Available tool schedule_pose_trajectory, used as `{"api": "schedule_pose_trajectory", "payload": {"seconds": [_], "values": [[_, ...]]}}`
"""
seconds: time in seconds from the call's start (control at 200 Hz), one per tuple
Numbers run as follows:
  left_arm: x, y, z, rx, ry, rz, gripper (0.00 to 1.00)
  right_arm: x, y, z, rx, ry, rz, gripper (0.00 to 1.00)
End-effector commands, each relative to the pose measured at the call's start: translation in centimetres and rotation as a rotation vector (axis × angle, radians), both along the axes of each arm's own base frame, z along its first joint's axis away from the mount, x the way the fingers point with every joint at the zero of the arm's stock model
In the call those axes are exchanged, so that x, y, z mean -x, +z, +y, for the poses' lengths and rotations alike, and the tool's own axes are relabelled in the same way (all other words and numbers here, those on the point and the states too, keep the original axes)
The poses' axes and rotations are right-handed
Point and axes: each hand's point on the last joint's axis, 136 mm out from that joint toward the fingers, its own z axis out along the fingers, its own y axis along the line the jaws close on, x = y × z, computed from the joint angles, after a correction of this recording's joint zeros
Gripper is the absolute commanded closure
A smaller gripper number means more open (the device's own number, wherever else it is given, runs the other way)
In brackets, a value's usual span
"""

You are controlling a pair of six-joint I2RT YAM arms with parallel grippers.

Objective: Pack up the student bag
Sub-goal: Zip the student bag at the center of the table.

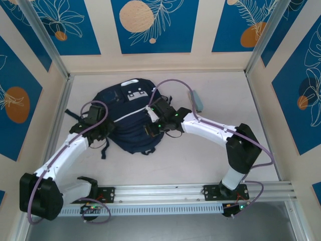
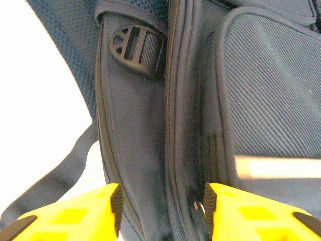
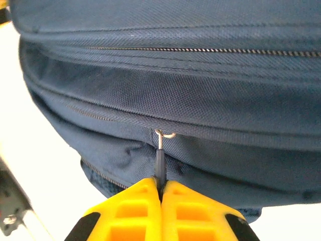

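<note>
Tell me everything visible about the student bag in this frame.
The student bag is dark navy woven fabric, lying flat on the table, with a white patch, thin white stripe, black strap buckle and zips. The right end effector is shut on a zipper pull; the open left end effector straddles its side seam.

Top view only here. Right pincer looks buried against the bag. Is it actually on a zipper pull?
Observer: Yes. The right wrist view shows the right pincer shut on the zipper pull, a thin dark tab hanging from a small metal ring.
Operator: Left one holding anything?
Observer: No. The left pincer is open, straddling a seam ridge on the side of the bag.
Operator: Any landmark near it?
Observer: A black strap buckle sits ahead of it on the side panel.
</note>
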Motion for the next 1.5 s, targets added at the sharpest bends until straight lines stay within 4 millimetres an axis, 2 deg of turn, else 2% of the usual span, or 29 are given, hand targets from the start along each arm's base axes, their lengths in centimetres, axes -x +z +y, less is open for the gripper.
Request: {"api": "schedule_pose_trajectory", "payload": {"seconds": [0.0, 0.11, 0.35, 0.53, 0.64, 0.835, 1.005, 1.18, 1.33, 1.495], "values": [[2.1, 1.8, 2.2, -0.051, 0.002, 0.015, 0.48, 1.3, 3.6, 5.7, -0.205, 0.113, 0.035, 1.0], [2.4, 3.0, 2.0, 0.013, 0.024, -0.024, 0.46, 0.8, 3.5, 8.1, -0.211, 0.127, 0.04, 1.0], [1.9, 3.6, -0.8, 0.257, 0.061, -0.063, 0.46, 0.4, 3.0, 11.1, -0.168, 0.125, 0.003, 1.0], [1.8, 3.5, -0.9, 0.314, 0.116, -0.091, 0.47, 0.9, 3.3, 11.9, -0.183, 0.142, 0.006, 1.0], [1.3, 2.7, -1.6, 0.357, 0.118, -0.076, 0.49, 1.2, 3.5, 12.0, -0.187, 0.151, 0.005, 1.0], [1.1, 1.1, -1.4, 0.373, 0.163, -0.074, 0.51, 1.9, 3.7, 12.2, -0.195, 0.168, 0.012, 1.0], [0.6, 0.3, -1.3, 0.358, 0.159, -0.068, 0.61, 2.5, 3.7, 12.1, -0.191, 0.183, 0.013, 1.0], [0.3, -0.6, -0.8, 0.302, 0.149, -0.054, 0.81, 2.3, 3.2, 10.3, -0.114, 0.14, -0.023, 1.0], [0.4, -1.1, -0.3, 0.24, 0.128, -0.036, 0.99, 1.0, 2.0, 6.5, 0.048, 0.046, -0.094, 1.0], [0.6, -1.3, -0.1, 0.193, 0.094, -0.019, 1.0, -0.2, 1.1, 1.5, 0.203, -0.077, -0.093, 1.0]]}}
